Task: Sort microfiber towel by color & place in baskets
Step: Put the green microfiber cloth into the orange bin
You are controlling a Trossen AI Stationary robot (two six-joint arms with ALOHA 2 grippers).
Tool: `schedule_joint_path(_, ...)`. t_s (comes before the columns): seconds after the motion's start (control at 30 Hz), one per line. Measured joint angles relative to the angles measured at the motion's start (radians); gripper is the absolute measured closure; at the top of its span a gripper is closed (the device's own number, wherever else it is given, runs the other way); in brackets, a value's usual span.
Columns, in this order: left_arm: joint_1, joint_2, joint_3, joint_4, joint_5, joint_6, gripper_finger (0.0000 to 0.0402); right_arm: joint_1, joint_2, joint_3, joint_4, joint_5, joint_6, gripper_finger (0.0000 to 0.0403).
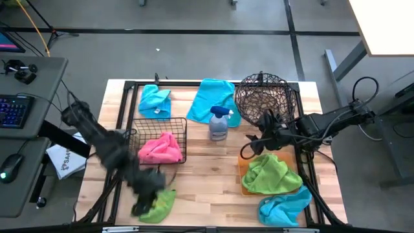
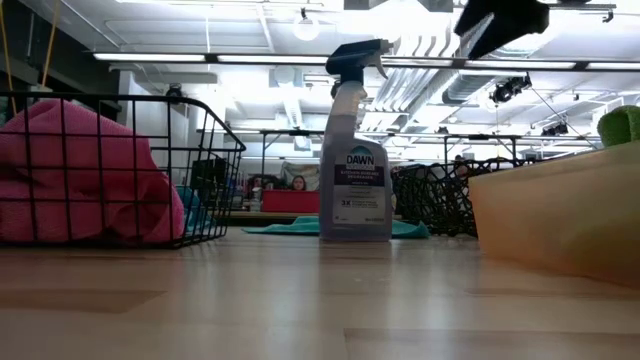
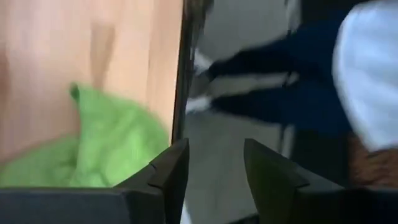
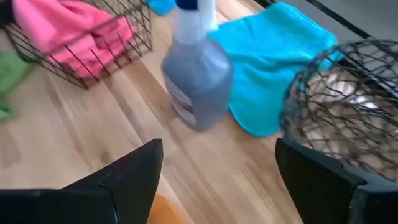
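My left gripper is partly closed and empty at the table's near edge, just beside a green towel that lies flat there; the towel also shows in the left wrist view. My right gripper is wide open and empty, above the far left corner of the orange tray, which holds another green towel. A pink towel lies in the black wire-grid basket. The round woven-wire basket stands at the far right. Blue towels lie at the far left, far middle and near right.
A Dawn spray bottle stands upright between the wire-grid basket and the round basket, close to my right gripper. A black metal frame runs along the table's edges. Bare wood lies in the near middle.
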Motion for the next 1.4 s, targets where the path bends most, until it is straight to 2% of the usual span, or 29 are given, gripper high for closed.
schedule_joint_path(0.1, -0.126, 0.073, 0.0, -0.039, -0.09, -0.008, 0.0273, 0.002, 0.0, 0.0, 0.071, -0.02, -0.004, 0.0096)
schedule_joint_path(0.2, -0.199, 0.151, -0.001, -0.077, -0.136, 0.038, 0.0275, 0.002, 0.0, 0.0, 0.159, -0.061, -0.004, 0.0096)
schedule_joint_path(0.33, -0.243, 0.235, -0.001, -0.101, -0.209, 0.132, 0.0275, 0.002, 0.0, 0.0, 0.294, -0.101, 0.049, 0.0096)
schedule_joint_path(0.43, -0.259, 0.262, -0.024, -0.1, -0.261, 0.145, 0.0273, 0.002, 0.0, 0.0, 0.385, -0.117, 0.104, 0.0096)
schedule_joint_path(0.63, -0.271, 0.229, -0.104, -0.061, -0.252, 0.117, 0.0239, 0.002, 0.0, 0.0, 0.484, -0.138, 0.127, 0.0096)
schedule_joint_path(0.87, -0.282, 0.183, -0.196, 0.065, -0.215, 0.102, 0.0178, 0.002, 0.001, 0.0, 0.48, -0.124, 0.127, 0.0096)
schedule_joint_path(1.0, -0.279, 0.184, -0.241, 0.083, -0.244, 0.119, 0.0155, 0.002, 0.002, 0.0, 0.481, -0.118, 0.086, 0.0096)
schedule_joint_path(1.13, -0.266, 0.184, -0.301, 0.098, -0.256, 0.127, 0.0145, 0.002, 0.002, 0.0, 0.481, -0.118, 0.055, 0.0096)
schedule_joint_path(1.27, -0.245, 0.184, -0.358, 0.134, -0.222, 0.13, 0.0144, 0.002, 0.002, 0.0, 0.48, -0.118, 0.03, 0.0096)
schedule_joint_path(1.4, -0.232, 0.184, -0.42, 0.219, -0.206, 0.137, 0.0144, 0.002, 0.002, 0.0, 0.478, -0.118, 0.019, 0.0096)
